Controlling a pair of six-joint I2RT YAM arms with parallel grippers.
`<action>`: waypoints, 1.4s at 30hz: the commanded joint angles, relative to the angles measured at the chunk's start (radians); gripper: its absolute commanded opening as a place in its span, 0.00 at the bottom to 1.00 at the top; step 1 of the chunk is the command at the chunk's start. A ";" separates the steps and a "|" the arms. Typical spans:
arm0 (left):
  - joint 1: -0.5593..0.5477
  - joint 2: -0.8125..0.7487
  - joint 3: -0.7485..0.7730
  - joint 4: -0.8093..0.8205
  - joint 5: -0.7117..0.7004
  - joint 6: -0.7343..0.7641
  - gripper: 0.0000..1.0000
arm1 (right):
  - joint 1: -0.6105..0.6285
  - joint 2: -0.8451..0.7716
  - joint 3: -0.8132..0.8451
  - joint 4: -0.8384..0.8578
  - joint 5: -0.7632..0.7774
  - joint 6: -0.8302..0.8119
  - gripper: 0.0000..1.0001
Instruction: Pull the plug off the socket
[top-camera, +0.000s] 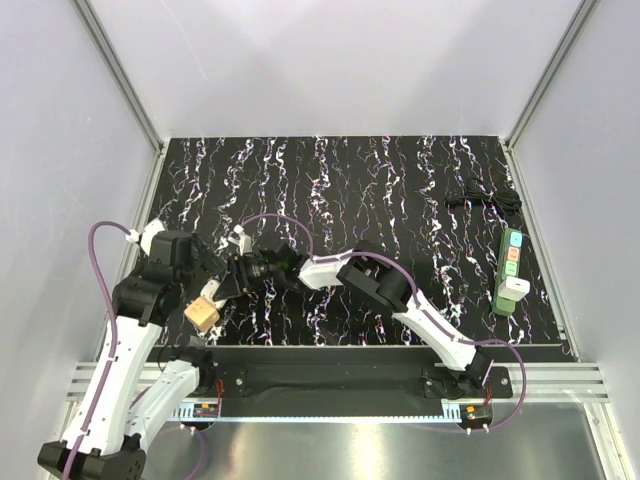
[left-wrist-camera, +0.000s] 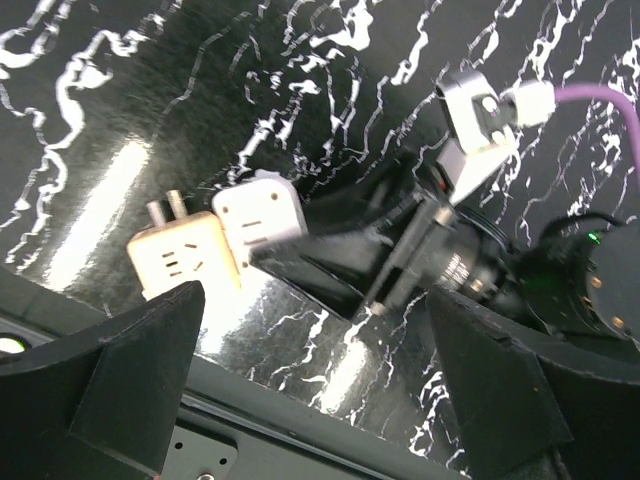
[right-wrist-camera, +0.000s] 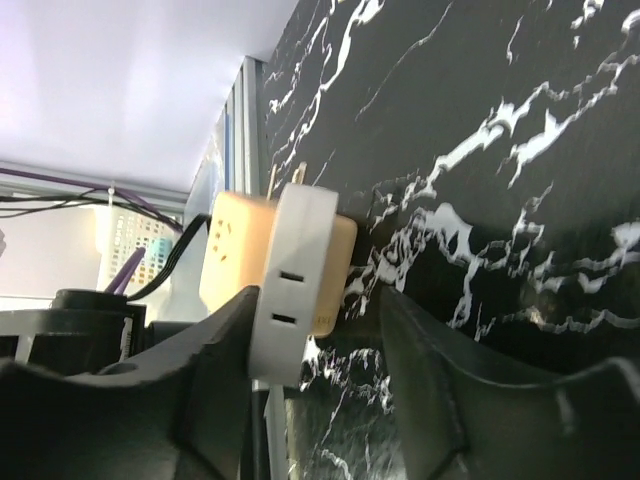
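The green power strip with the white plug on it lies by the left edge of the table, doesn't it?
Not quite. The green power strip with the white plug on it lies by the right edge of the table, not the left. The top external view shows this.

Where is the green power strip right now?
In the top view the power strip lies along the table's right edge, nearer than a coiled black cable, with a white plug sitting on its near end.
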 joint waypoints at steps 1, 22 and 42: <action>0.005 0.019 0.000 0.052 0.057 0.016 0.99 | 0.008 0.042 0.068 0.066 -0.020 0.036 0.52; 0.005 0.026 -0.105 0.164 0.166 0.022 0.96 | -0.031 -0.247 -0.218 0.012 0.129 -0.157 0.22; 0.005 0.083 -0.280 0.397 0.298 0.013 0.37 | -0.063 -0.349 -0.287 -0.172 0.327 -0.313 0.35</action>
